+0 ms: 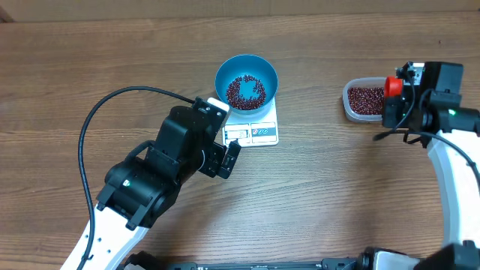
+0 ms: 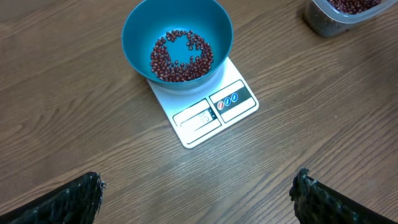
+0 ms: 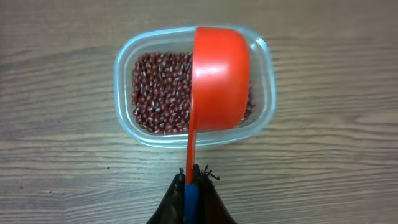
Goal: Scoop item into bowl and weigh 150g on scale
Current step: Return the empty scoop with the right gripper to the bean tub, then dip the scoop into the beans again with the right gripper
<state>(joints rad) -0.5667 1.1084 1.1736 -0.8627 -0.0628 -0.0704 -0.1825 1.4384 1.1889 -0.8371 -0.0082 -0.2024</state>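
Observation:
The blue bowl (image 1: 222,71) stands on the white scale (image 1: 262,133) with a ring of red-brown beans (image 1: 246,91) in its bottom. In the left wrist view the bowl (image 2: 137,37), its beans (image 2: 180,59) and the scale (image 2: 233,99) lie ahead of my left gripper (image 2: 198,186). That gripper is open wide with nothing between its fingers, just in front of the scale (image 1: 223,133). My right gripper (image 3: 191,177) is shut on the handle of a red scoop (image 3: 219,78). The scoop hangs over a clear tub (image 3: 124,68) of beans (image 3: 158,93), its back toward the camera and its inside hidden.
The clear tub (image 1: 351,105) sits at the right of the wooden table, with the red scoop (image 1: 393,87) and right gripper (image 1: 409,97) at its right end. A black cable (image 1: 105,105) loops from the left arm across the table's left side.

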